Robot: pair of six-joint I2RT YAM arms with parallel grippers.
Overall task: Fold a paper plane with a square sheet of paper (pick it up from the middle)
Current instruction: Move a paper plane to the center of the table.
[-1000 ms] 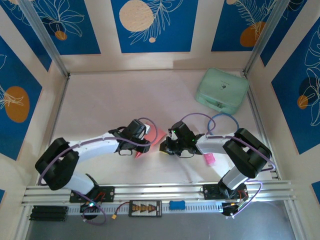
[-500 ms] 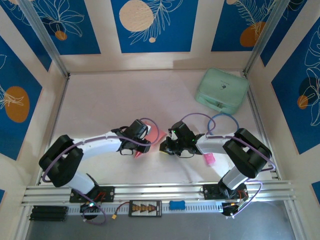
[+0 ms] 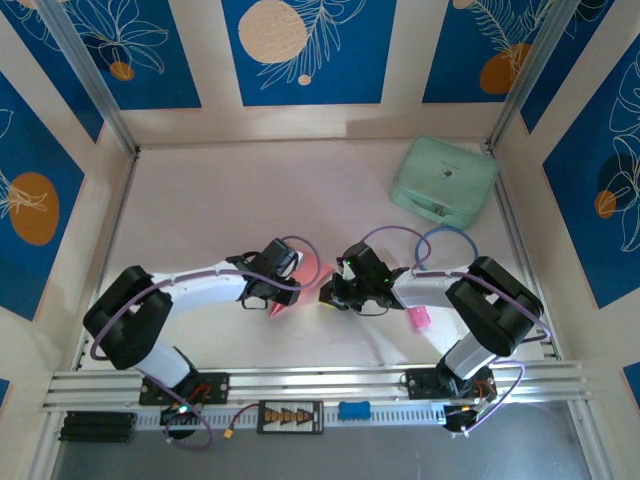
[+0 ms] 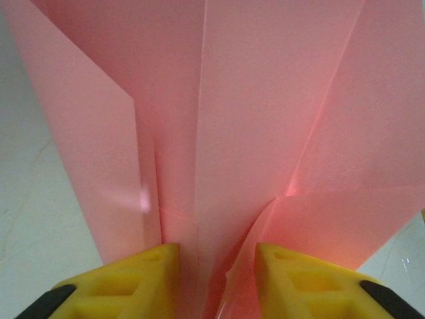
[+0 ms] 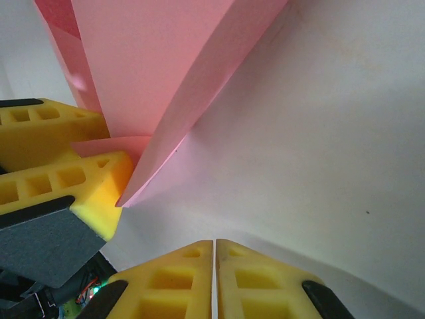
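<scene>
My left gripper (image 4: pixel 217 258) straddles the folded pink paper (image 4: pixel 265 119) near the middle of the table (image 3: pixel 200 200); I cannot tell whether it pinches; the right gripper (image 5: pixel 214 251), pressed together and empty, waits just right; an off-centre squeeze could skew the crease or crumple loose flaps.

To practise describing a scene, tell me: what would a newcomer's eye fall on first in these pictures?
The partly folded salmon-pink paper, creased into long flaps, catches the eye first, near the front middle of the table. The left hand has its yellow fingers either side of the folds, and the right hand sits shut just beside it. A mint-green case rests in the far right corner.
</scene>
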